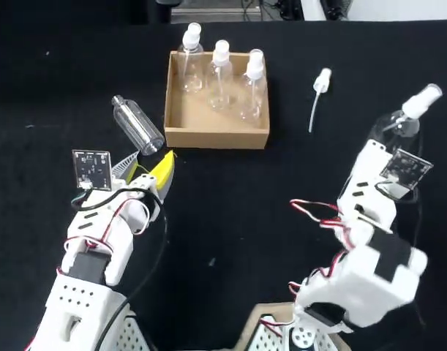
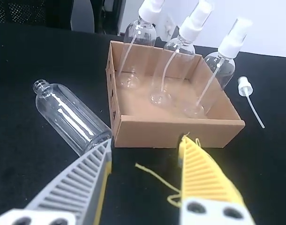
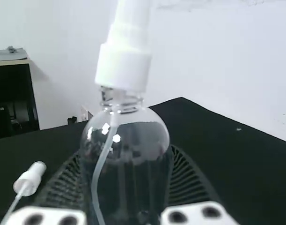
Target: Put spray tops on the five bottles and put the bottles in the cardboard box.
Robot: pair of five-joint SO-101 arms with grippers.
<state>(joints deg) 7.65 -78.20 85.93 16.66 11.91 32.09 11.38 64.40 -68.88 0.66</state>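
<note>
The cardboard box stands at the table's back with three clear bottles upright in it, each with a white spray top. An uncapped clear bottle lies on its side just left of the box. My left gripper is open right in front of that bottle's base and the box's near left corner. My right gripper is shut on a capped bottle, held at the right. A loose spray top lies right of the box.
Black cloth covers the table, with open room between the two arms. A yellow thread hangs from the left gripper.
</note>
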